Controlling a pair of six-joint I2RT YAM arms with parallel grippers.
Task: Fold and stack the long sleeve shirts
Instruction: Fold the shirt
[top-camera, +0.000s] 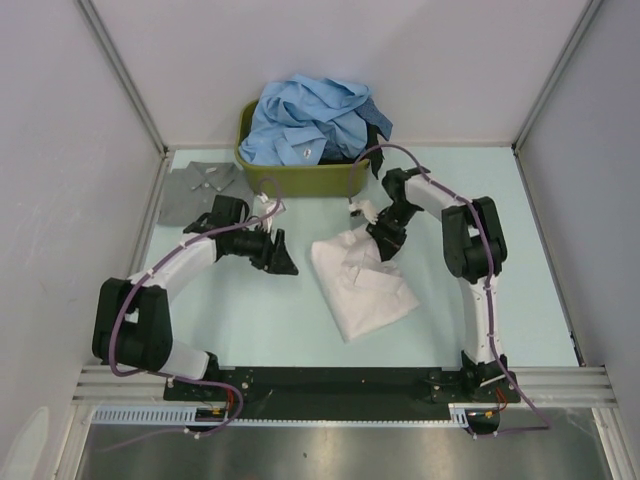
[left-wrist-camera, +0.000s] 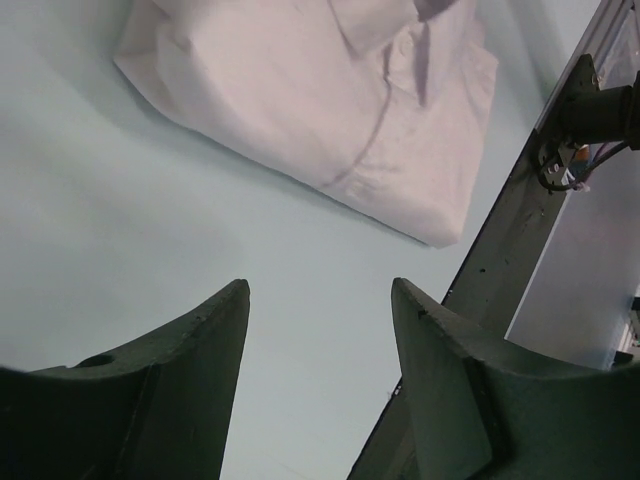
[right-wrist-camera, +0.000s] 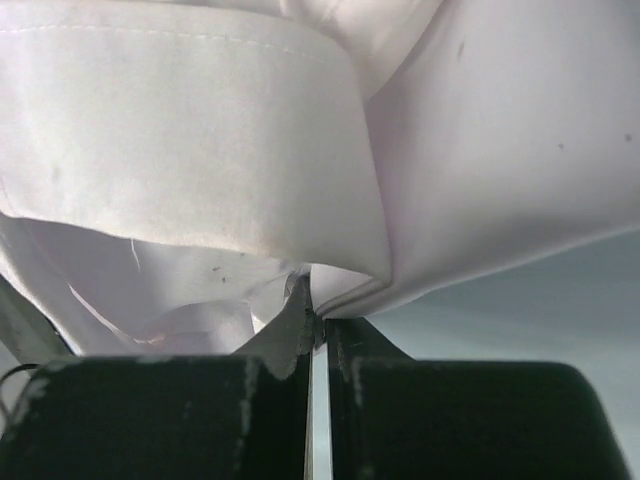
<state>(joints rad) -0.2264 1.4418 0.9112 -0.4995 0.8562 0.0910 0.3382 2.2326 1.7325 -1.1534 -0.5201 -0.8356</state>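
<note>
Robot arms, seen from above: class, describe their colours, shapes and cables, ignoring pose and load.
Both the left arm and right arm have white tubular links, bulky black joint housings and a purple cable looped alongside. Their fingers are dark, tapering blades.

Overhead wide; wrist views close; all share white shirt (top-camera: 365, 292)

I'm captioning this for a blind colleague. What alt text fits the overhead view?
The right gripper pinches the far edge of a folded white shirt; the left gripper hangs apart to its left. Behind, a green tub holds heaped blue shirts, and a grey shirt lies at far left.
</note>
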